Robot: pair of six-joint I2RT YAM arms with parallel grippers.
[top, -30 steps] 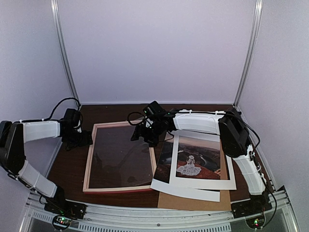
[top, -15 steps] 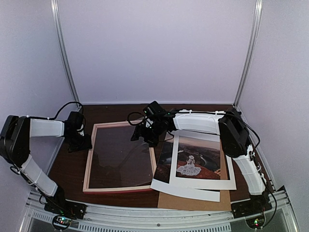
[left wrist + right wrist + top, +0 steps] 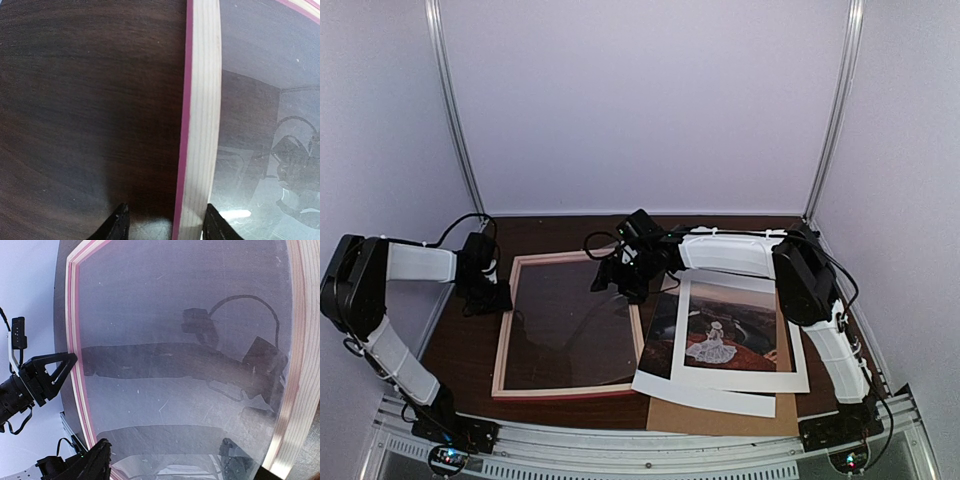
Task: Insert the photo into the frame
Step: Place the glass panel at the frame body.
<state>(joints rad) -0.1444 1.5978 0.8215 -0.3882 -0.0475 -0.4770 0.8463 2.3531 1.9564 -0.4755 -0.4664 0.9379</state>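
Observation:
The frame (image 3: 502, 345) lies flat on the dark table, its pink moulding and pale wood back edge around a reflective pane. My left gripper (image 3: 500, 297) is at its left rail. In the left wrist view that rail (image 3: 202, 125) runs between the jaws of the left gripper (image 3: 165, 227). One fingertip (image 3: 214, 226) is against the rail's inner side; the other stands apart from its pink edge. My right gripper (image 3: 620, 285) hovers open over the pane near the frame's far right corner. It shows in its own view too, right gripper (image 3: 180, 470). The photo (image 3: 725, 330) lies right of the frame.
A white-bordered sheet (image 3: 740, 380) overlaps the photo, and a brown board (image 3: 720, 420) lies under both at the near edge. Purple walls with metal posts (image 3: 460, 150) enclose the table. My left gripper (image 3: 50, 372) appears at the frame's left rail in the right wrist view.
My left gripper has shifted right onto the frame's left rail and its jaws have narrowed around it. The right arm, frame and photo have not moved.

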